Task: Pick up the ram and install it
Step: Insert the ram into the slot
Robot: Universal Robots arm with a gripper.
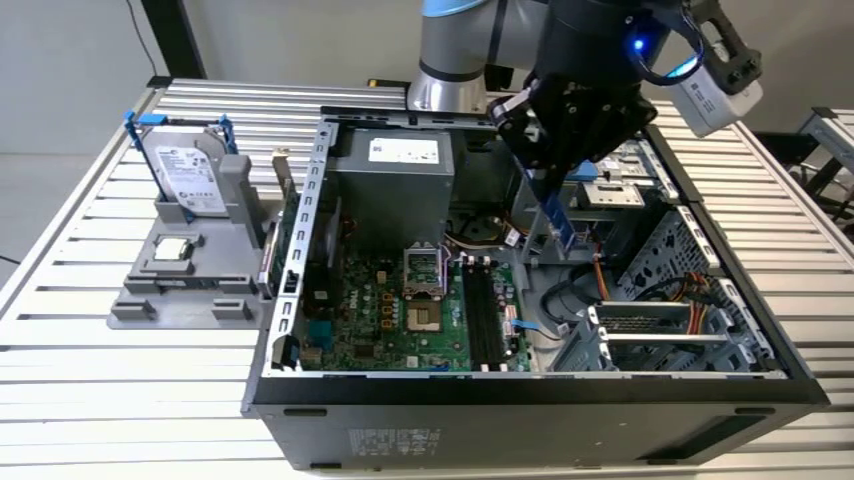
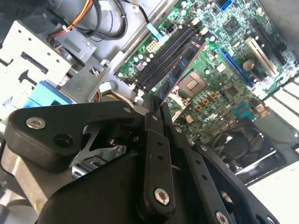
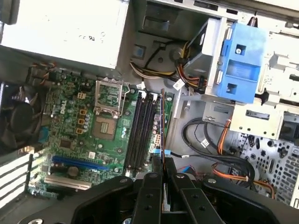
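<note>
Black end effector [image 2: 156,106] is clamping the long, narrow dark ram [image 2: 184,65] near the black memory slots [image 2: 163,58]; I'd be keeping it parallel, seating evenly.

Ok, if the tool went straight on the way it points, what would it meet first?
The tool is shut on the ram, which leads the way. The ram's far edge would probably meet the black memory slots on the motherboard first; depth makes the exact slot unclear.
</note>
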